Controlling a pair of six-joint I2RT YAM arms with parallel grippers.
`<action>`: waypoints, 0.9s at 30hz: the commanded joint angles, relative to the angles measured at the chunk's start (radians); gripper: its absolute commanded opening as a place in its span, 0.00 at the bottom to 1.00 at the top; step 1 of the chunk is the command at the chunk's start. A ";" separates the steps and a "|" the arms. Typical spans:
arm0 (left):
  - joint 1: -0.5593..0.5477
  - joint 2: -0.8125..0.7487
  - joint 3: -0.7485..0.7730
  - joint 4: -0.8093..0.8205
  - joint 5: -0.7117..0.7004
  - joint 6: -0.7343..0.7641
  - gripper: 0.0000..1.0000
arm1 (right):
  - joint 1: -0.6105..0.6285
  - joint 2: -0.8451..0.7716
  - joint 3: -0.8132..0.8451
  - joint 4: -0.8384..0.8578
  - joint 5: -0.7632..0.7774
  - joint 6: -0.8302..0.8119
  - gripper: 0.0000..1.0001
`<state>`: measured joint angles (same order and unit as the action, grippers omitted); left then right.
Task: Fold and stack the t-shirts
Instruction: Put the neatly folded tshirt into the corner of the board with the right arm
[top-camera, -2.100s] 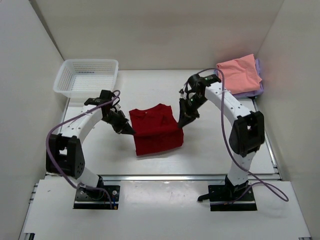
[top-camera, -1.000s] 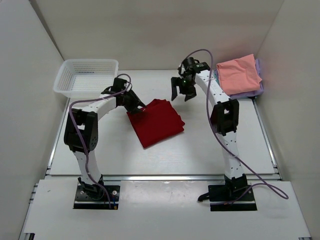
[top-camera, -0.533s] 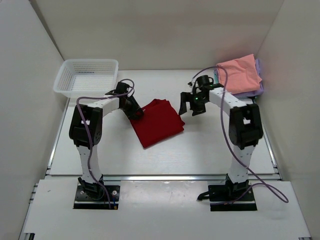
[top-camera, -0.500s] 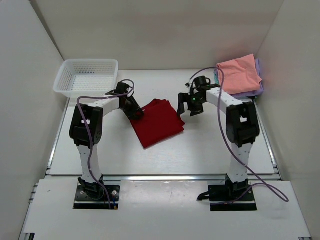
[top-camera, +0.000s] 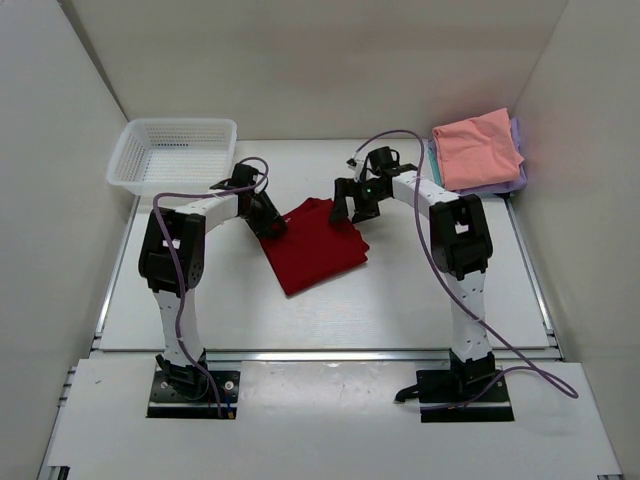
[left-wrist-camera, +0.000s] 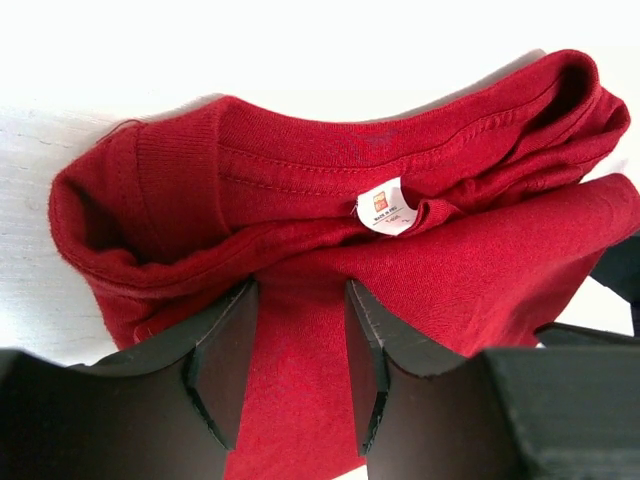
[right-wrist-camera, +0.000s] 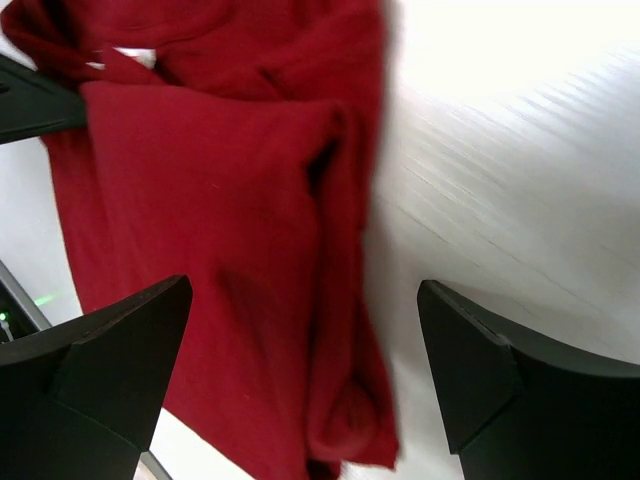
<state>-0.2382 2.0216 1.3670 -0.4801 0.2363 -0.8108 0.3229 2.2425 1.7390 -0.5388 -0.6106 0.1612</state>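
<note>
— Which way does our dark red t-shirt lie?

— We see it folded near the middle of the table, turned corner-on like a diamond. It is close to square, so we can barely pick a long axis; its longer edges seem to run from near-left to far-right. The collar with its white label sits at the left corner.

— And our left gripper?

— It is at that left corner. In the wrist view a fold of red cloth fills the narrow gap between the jaws, but we call it part open, not clenched on the shirt.

— The right gripper?

— Its jaws are spread wide, hovering over the shirt's far-right edge, holding nothing.

— What differs from before?

— Two seconds ago the shirt lay squarer to the table edge; now it is rotated. Half a second ago our right gripper hung off to the right, clear of the cloth; it has since come left over the far corner. The left gripper and the shirt have not shifted in that half second.

— The other shirts?

— The salmon pink square tops the lavender one at the far right, with a teal edge showing. The white basket is far left.
</note>
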 joint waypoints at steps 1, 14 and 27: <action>0.014 0.005 -0.040 -0.009 -0.055 0.029 0.51 | 0.047 0.061 0.031 -0.058 -0.018 -0.043 0.94; 0.034 -0.058 -0.023 -0.028 -0.054 0.021 0.53 | 0.168 0.195 0.188 -0.334 0.356 -0.100 0.50; 0.120 -0.385 -0.143 0.020 0.017 -0.013 0.54 | 0.064 -0.010 0.370 -0.409 0.644 -0.153 0.00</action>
<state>-0.1265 1.7546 1.2808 -0.4839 0.2428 -0.8219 0.4698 2.3528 2.0499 -0.9020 -0.1394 0.0509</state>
